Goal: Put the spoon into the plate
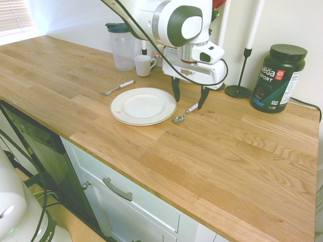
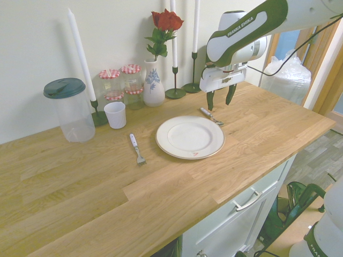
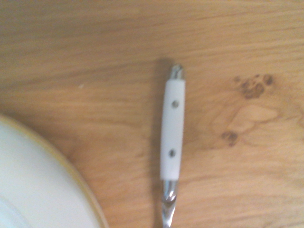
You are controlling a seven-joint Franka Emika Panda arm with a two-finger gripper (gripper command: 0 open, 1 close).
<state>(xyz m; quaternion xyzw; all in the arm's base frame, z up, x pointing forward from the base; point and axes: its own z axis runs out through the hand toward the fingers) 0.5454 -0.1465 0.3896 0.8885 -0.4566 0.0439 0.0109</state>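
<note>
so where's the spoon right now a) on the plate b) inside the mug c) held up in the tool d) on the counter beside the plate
d: the spoon lies flat on the wooden counter just outside the plate rim, with the open tool above its handle.

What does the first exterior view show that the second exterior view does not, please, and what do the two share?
Only the first exterior view shows the dark protein tub at the counter's far end. Only the second clearly shows the rose in its vase and two red-lidded jars. Both show the open claw above the spoon, which lies on the wood beside the plate, plus the fork, mug and pitcher.
</note>
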